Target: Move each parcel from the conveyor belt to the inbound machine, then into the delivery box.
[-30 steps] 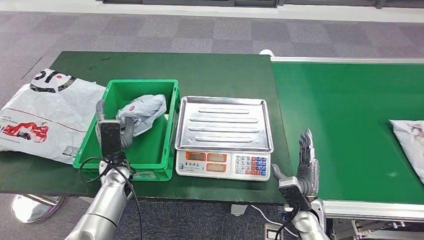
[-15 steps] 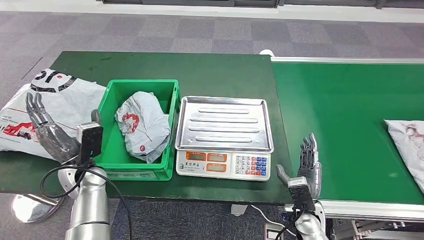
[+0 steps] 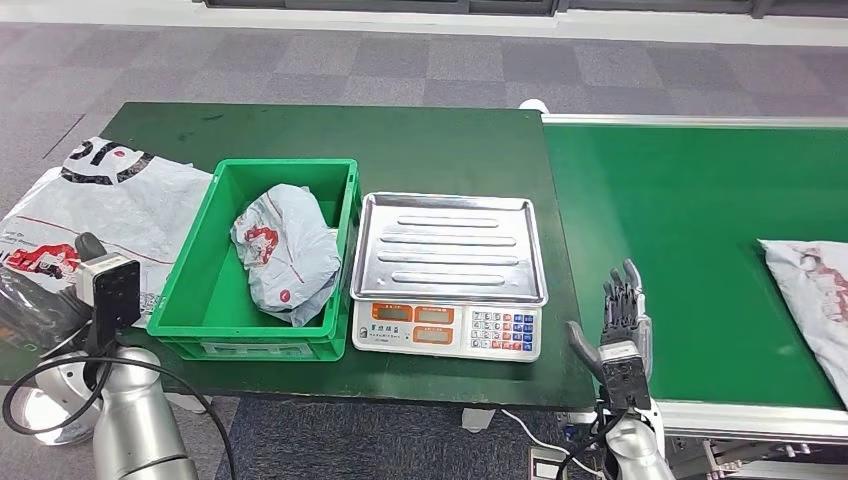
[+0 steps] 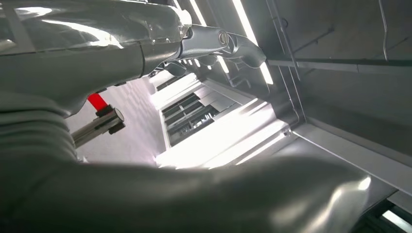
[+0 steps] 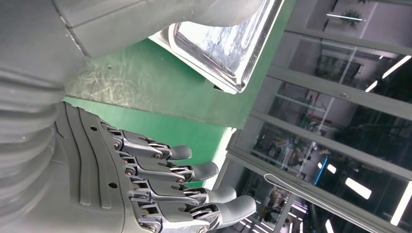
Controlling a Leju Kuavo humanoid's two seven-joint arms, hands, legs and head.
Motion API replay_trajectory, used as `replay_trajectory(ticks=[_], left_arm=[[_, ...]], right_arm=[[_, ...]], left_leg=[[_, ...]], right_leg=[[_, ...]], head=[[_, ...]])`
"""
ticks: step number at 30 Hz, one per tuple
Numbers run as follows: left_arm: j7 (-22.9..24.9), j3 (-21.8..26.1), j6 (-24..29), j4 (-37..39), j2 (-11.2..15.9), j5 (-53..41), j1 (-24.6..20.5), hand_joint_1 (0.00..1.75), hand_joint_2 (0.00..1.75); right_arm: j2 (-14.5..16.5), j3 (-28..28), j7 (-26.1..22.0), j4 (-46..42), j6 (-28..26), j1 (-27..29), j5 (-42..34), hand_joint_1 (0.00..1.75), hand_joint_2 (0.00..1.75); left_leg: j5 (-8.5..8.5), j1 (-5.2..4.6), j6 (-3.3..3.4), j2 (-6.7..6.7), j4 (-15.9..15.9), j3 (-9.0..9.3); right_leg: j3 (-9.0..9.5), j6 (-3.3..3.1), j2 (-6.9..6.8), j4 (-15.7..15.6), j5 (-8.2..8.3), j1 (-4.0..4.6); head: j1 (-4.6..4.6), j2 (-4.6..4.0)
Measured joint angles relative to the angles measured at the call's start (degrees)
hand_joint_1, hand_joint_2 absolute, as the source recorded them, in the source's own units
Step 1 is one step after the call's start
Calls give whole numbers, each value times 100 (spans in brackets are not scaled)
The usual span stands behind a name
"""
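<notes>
Parcel (image 3: pixel 808 300) lies on green conveyor belt (image 3: pixel 690 220); right robot hand (image 3: pixel 620 320) released, left robot hand (image 4: pixel 145 63) unclear.

A large printed plastic bag (image 3: pixel 110 215) lies on the dark green desk (image 3: pixel 420 150), above grey carpet (image 3: pixel 300 60).

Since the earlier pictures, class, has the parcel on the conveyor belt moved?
Yes. The parcel has slid further along the conveyor belt toward the scale, showing more of itself.
</notes>
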Motion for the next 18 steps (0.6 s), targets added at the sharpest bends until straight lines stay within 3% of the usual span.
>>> replay_trajectory(ticks=[3, 7, 9, 10, 12, 14, 16, 18], left_arm=[[1, 28, 0, -54, -7, 0, 3, 0, 0], [0, 53, -160, -55, -13, 166, -2, 0, 175], [-1, -74, -923, 352, -34, 983, -80, 0, 175], [2, -248, -1627, 724, -49, 1754, -143, 0, 175], [3, -1001, -3470, 1469, -55, 3673, -182, 0, 175], [-3, -2065, -5022, 1873, 23, 5027, -94, 0, 175], [-4, -2938, -5510, 2096, 163, 5322, -60, 0, 175], [-3, -3481, -5110, 2274, 262, 5238, -58, 0, 175]], right_arm=[[0, -32, 1, 0, 0, -2, 0, 0, 175], [-1, -67, 172, -1, -126, -38, 173, 0, 175], [-185, -247, 888, 83, -401, -300, 969, 0, 175], [-406, -452, 1319, 223, -499, -567, 1533, 0, 175], [-1031, -1105, 1869, 700, -557, -1235, 2485, 0, 175], [-1569, -1771, 1996, 1240, -630, -1798, 2976, 0, 175], [-1896, -2161, 2031, 1641, -718, -2106, 3201, 0, 175], [-2079, -2383, 2164, 1925, -808, -2204, 3393, 0, 175]], left_leg=[[0, 0, 0, 0, 0, 0], [0, -1, 0, 2, 2, 3], [8, -18, 14, 12, 6, 8], [20, -33, 33, 6, 7, 4], [51, -52, 70, -34, 9, -34], [65, -46, 80, -64, 18, -79], [55, -46, 86, -41, 23, -89], [38, -53, 93, 0, 25, -79]], right_leg=[[0, 0, 0, 0, 0, 0], [-7, 0, 2, -2, 1, -1], [-27, 13, 10, -7, 13, -18], [-38, 29, 3, -9, 19, -34], [-43, 59, -36, -9, 34, -53], [-45, 68, -65, -16, 57, -47], [-44, 75, -38, -29, 80, -44], [-47, 82, 5, -38, 86, -49]], head=[[0, 0], [0, 0], [-4, 0], [-9, 0], [-10, 0], [-1, 0], [3, 0], [3, 0]])
